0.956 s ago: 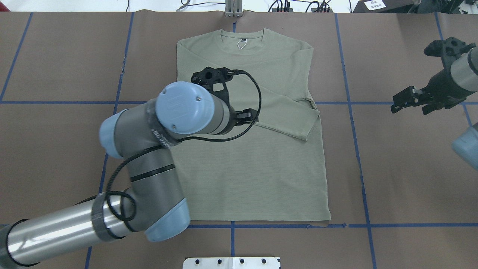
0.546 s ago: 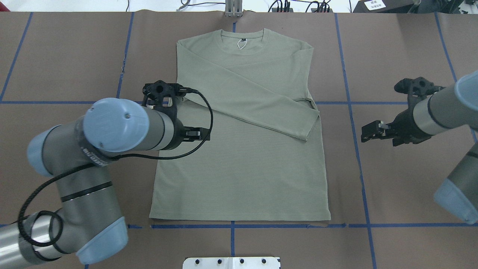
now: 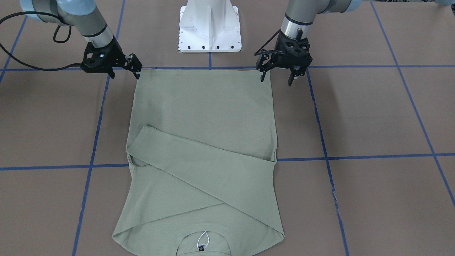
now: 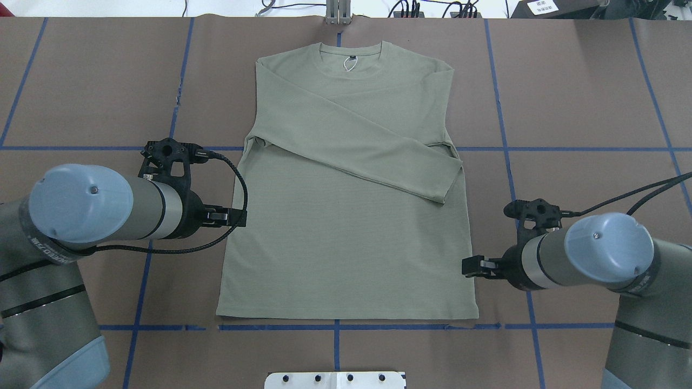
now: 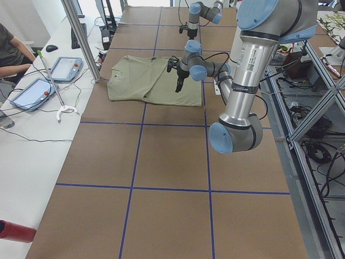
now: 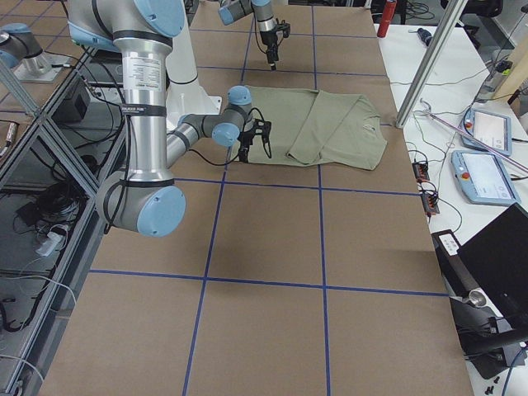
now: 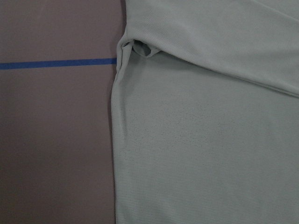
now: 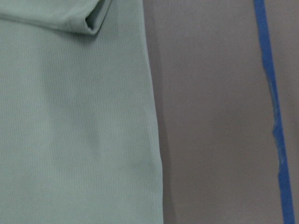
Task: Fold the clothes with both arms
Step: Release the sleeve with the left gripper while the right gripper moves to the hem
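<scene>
Shirt [image 3: 202, 106] lies flat between left gripper [image 3: 276, 81] and right gripper [image 3: 124, 73], jaws wide, empty, above its edges.

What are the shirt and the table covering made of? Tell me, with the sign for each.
Shirt: likely a soft knit fabric, matte sage green; fine ribbed rows show in the wrist views. Table covering: seemingly brown paper or board, matte and flat; blue tape lines cross it.
</scene>
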Robot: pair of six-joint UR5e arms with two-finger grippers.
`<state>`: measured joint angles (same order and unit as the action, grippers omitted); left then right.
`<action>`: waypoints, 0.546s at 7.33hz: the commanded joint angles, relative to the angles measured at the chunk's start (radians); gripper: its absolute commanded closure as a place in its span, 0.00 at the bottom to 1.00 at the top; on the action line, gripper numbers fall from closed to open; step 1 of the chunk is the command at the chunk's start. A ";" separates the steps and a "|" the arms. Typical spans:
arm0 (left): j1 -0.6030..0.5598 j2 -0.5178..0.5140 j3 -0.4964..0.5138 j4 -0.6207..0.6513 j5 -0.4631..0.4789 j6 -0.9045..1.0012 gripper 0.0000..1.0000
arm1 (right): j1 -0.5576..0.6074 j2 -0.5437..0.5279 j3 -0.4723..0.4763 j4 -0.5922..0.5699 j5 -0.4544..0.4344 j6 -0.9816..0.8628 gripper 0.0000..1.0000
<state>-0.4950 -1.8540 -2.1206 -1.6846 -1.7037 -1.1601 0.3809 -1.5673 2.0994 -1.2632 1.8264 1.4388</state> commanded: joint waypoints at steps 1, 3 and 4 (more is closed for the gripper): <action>-0.002 0.031 -0.042 -0.003 -0.001 0.002 0.01 | -0.080 0.004 -0.018 -0.005 -0.013 0.012 0.00; 0.000 0.029 -0.048 -0.003 -0.001 -0.004 0.01 | -0.099 0.012 -0.028 -0.007 -0.051 0.017 0.00; 0.000 0.030 -0.048 -0.003 0.001 -0.004 0.01 | -0.108 0.019 -0.053 -0.007 -0.056 0.019 0.00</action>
<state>-0.4957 -1.8252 -2.1669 -1.6873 -1.7039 -1.1629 0.2862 -1.5553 2.0678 -1.2698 1.7864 1.4554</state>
